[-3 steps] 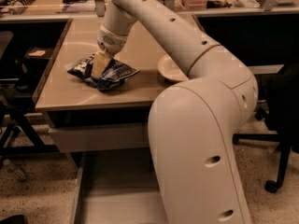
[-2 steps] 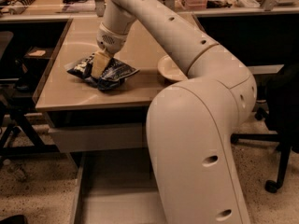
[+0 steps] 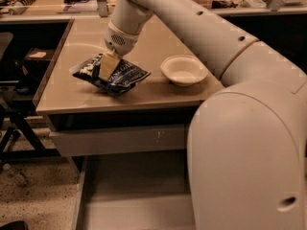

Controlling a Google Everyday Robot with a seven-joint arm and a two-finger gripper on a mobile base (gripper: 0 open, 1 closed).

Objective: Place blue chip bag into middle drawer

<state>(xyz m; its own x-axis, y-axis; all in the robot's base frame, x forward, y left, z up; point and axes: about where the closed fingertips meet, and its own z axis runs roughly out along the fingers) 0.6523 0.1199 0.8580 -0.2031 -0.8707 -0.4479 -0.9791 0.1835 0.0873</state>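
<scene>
The blue chip bag [image 3: 120,75] hangs crumpled from my gripper just above the tan desk top [image 3: 158,95], left of centre. My gripper [image 3: 108,67] comes down from the arm above and its pale fingers are closed on the bag's middle; the bag bulges up around them. The middle drawer [image 3: 134,195] stands pulled out below the desk's front edge, with a flat grey floor and a low left wall [image 3: 80,195]. Its right part is hidden behind my arm's big white body [image 3: 249,162].
A white round bowl [image 3: 184,70] sits on the desk right of the bag. A grey drawer front with pale scratch marks [image 3: 120,140] sits above the open drawer. A dark chair and its frame [image 3: 14,104] stand at the left. Cluttered benches run along the back.
The bag and my gripper have moved a little to the right and up. My arm's white body sits further right in view, so the whole bowl now shows.
</scene>
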